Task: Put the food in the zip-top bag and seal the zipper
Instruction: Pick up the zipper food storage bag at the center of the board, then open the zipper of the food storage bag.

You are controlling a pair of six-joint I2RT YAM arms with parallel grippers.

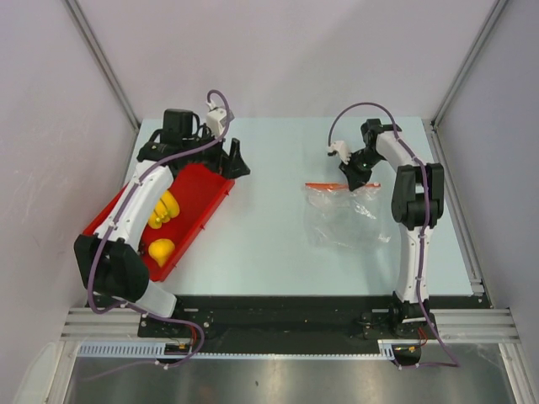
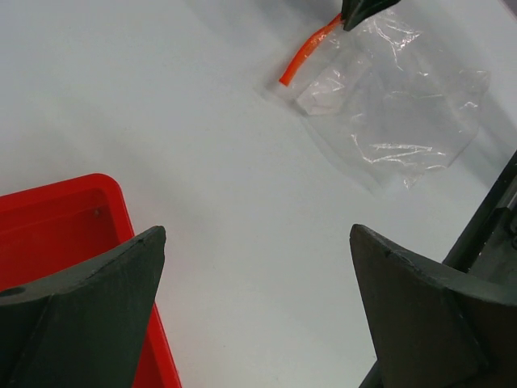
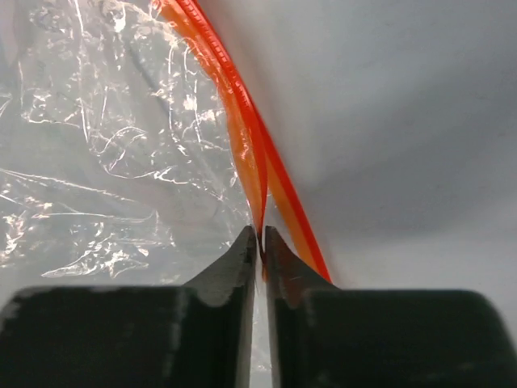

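Left arm (image 1: 139, 198) overhangs tray (image 1: 205, 190) (fruits (image 1: 161, 248) inside).

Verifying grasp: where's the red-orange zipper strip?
Top view, right of centre: red-orange zipper strip on the clear crinkly plastic bag's far edge, pinched by the right gripper.

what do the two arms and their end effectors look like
The left arm and right arm have white links joined by bulky black joints, with a thin purple cable looping along each. The left end effector and right end effector carry matte dark grey fingers, wedge-shaped and tapering to narrow tips.
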